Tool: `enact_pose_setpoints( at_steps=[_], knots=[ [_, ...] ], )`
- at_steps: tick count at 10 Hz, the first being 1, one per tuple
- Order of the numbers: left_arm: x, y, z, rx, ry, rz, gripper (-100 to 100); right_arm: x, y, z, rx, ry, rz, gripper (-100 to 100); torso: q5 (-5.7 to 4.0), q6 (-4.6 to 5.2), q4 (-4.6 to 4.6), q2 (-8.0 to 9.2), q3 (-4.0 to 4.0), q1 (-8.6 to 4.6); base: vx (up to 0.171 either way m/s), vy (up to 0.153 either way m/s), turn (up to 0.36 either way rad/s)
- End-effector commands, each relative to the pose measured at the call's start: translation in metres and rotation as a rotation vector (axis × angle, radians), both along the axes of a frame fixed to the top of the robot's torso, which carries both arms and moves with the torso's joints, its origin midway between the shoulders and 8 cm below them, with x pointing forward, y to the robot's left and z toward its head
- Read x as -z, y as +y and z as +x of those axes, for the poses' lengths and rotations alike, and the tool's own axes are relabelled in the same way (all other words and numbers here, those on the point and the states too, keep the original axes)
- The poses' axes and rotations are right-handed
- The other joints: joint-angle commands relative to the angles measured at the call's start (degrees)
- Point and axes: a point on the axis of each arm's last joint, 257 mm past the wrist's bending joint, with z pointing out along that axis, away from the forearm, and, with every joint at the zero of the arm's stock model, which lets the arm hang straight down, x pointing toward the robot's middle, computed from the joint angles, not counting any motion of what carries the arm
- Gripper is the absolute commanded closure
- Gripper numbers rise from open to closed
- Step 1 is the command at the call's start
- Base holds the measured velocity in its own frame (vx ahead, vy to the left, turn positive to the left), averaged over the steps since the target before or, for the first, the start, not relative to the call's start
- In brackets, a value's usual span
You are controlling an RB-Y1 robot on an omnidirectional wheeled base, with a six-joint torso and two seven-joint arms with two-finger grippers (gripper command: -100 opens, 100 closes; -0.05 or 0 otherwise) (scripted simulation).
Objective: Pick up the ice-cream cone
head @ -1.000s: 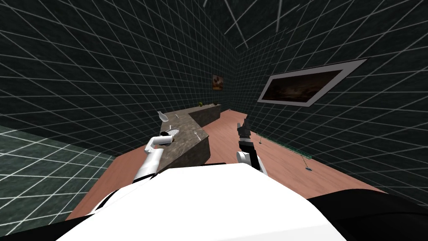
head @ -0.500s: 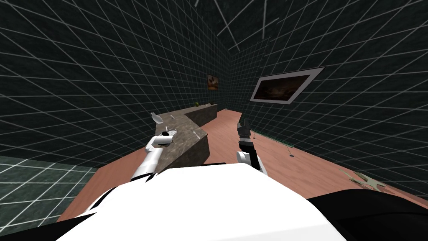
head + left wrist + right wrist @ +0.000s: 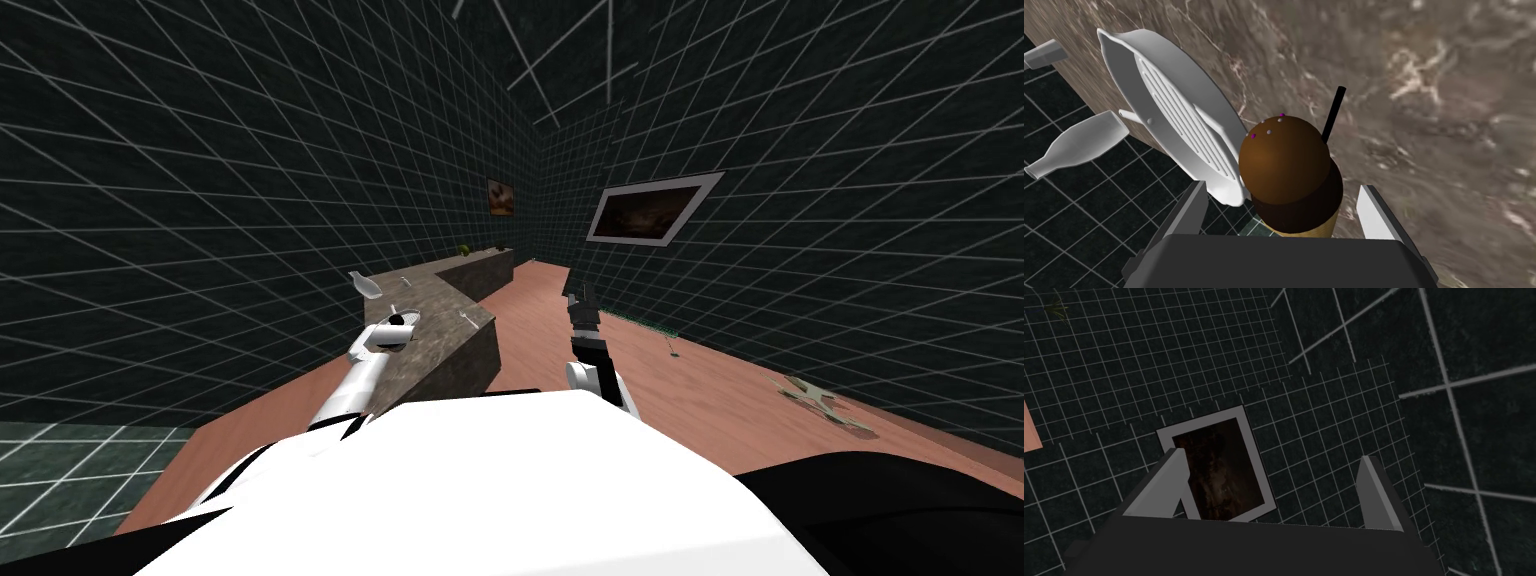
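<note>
Step in hand: the approach looks finished and the closing grasp not yet made, judging by the gap on each side of the cone.
Ice-cream cone: it stands on the near end of the brown marbled desk, to my left. A brown scoop with a few purple and white specks sits on a darker band above a tan wafer.
Left gripper: it is down at the desk, with its fingers spread and one on either side of the cone. Neither is pressing the cone as far as I can see.
Right gripper: it is raised over the floor to the right of the desk, its fingers spread and holding nothing.
Neighbours: a white ribbed pan lies just beside the cone (touching it or not, I cannot tell). A thin black stick rises on the cone's far side. A pale bottle lies beyond the pan.
Next move: probably bring the fingers together on the cone's lower part, evenly and gently, then lift straight up off the desk.
What it calls for: a hold on the wafer or the dark band, not the round scoop, which would likely slip. The finger on the pan's side also has little room.
Risk: too hard a squeeze might tip or crush the cone, and a crooked lift could catch the pan's rim.
Writing: no brand, label or lettering can be read on the cone, the pan, the bottle or the desk.
</note>
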Motion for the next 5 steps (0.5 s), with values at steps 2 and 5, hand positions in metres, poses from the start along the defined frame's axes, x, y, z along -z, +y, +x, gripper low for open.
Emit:
enact_pose_setpoints(
  at_steps=[2, 5],
  knots=[
    [0.0010, 0.0076, -0.0034, -0.039, -0.005, 0.003, -100, 0.0000, 0.0000, 0.0000, 0.000, 0.000, 0.000, 0, 0.01, 0.00, 0.01, 0.04, 0.02, 0.08, -0.075, 0.055, -0.151],
    [0.0021, 0.0069, -0.0035, -0.035, -0.001, 0.001, 100, 0.0001, -0.0001, 0.0000, 0.000, 0.000, 0.000, 0, -0.06, -0.01, -0.01, -0.23, -0.11, -0.10, -0.010, 0.005, 0.000]
  ],
)
